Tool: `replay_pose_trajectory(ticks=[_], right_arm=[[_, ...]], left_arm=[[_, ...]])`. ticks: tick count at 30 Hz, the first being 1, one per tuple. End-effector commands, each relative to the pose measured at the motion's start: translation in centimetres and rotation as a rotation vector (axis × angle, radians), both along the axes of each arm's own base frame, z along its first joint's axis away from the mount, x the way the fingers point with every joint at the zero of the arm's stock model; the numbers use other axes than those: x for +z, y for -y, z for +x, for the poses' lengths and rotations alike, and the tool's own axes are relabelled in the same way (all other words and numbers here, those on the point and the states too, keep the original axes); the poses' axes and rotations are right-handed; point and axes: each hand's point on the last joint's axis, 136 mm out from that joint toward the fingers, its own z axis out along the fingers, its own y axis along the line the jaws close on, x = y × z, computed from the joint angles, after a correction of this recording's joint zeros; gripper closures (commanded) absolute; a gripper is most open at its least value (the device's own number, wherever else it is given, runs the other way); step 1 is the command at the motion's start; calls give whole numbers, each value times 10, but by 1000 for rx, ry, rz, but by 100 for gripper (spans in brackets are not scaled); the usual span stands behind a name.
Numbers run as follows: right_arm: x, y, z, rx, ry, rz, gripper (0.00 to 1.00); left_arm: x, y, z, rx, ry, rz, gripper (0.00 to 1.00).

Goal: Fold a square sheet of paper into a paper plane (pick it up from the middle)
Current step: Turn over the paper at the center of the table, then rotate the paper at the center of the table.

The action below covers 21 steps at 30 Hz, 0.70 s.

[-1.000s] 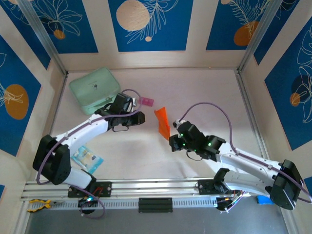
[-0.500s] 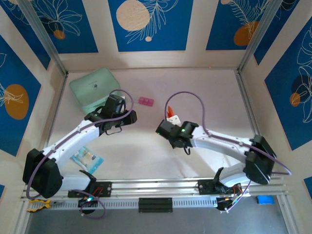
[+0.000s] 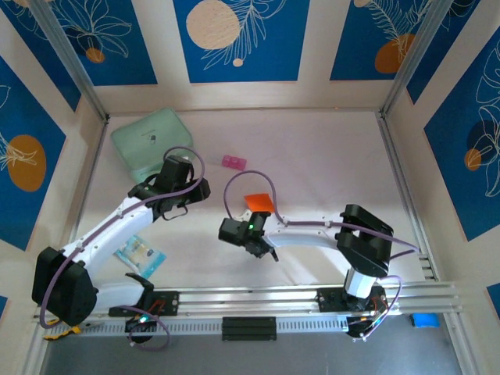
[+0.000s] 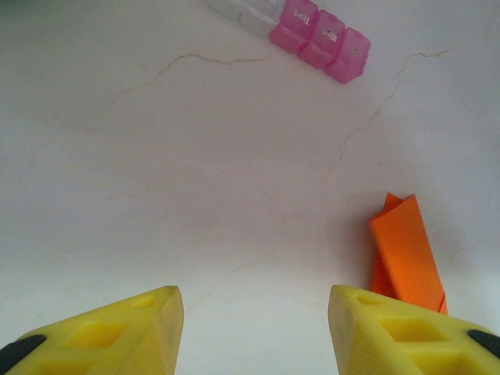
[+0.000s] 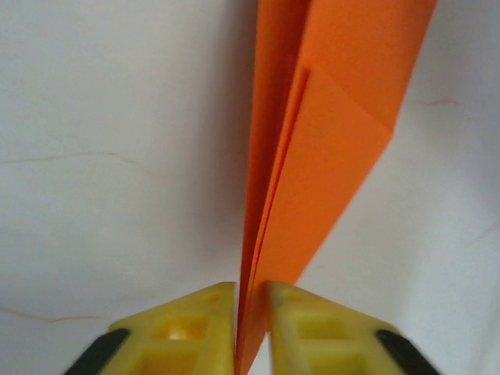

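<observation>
The paper plane [image 3: 259, 201] is a narrow folded orange dart near the middle of the table. In the right wrist view its folded layers [image 5: 328, 117] run edge-on away from my right gripper [image 5: 251, 328], whose yellow jaws stand nearly together around its near end, with barely any slack. In the top view my right gripper [image 3: 251, 219] sits just in front of the plane. My left gripper [image 3: 199, 190] is off to the plane's left, apart from it. Its jaws are open with nothing between them [image 4: 254, 328], and the plane [image 4: 405, 250] lies ahead to the right.
A small pink block [image 3: 233, 162] lies behind the plane and also appears in the left wrist view [image 4: 320, 39]. A mint-green case [image 3: 152, 142] sits at the back left. A blue packet [image 3: 141, 254] lies by the left arm. Frame walls enclose the table.
My right arm has come down, and its jaws have eased slightly. My left gripper has drawn back left and opened wider.
</observation>
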Motion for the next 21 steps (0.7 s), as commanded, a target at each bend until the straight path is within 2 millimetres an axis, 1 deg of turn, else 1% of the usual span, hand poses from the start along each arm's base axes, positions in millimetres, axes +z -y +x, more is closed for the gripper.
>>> replay_pose_trajectory(ticks=[1, 2, 4, 6, 8, 10, 11, 12, 13, 15, 18, 21], right_arm=[[14, -32, -8, 5, -53, 229, 66], [18, -36, -8, 1, -63, 288, 60], [26, -39, -5, -31, -90, 421, 55], [33, -40, -2, -56, -120, 529, 53], [37, -34, 6, -117, -143, 617, 53], [39, -25, 17, -222, -200, 730, 60], [39, -22, 21, -267, -234, 786, 62], [39, -21, 25, -301, -284, 863, 63], [39, -20, 29, -331, -321, 929, 67], [38, -17, 34, -374, -360, 1012, 73], [33, -13, 39, -413, -387, 1069, 77], [22, -14, 40, -437, -423, 1075, 79]], left_arm=[[-2, -4, -2, 10, -4, -8, 47], [-2, -2, -3, 4, -7, -14, 46], [-5, 3, -3, -19, -14, -35, 46], [-7, 8, -4, -35, -25, -52, 46], [-9, 15, -5, -64, -31, -77, 46], [-13, 25, -6, -98, -43, -117, 48], [-14, 29, -5, -112, -48, -138, 49], [-16, 35, -6, -130, -58, -159, 51], [-19, 40, -7, -142, -78, -180, 52], [-25, 48, -9, -166, -114, -209, 54], [-34, 57, -11, -191, -158, -240, 57], [-41, 62, -14, -201, -189, -271, 58]])
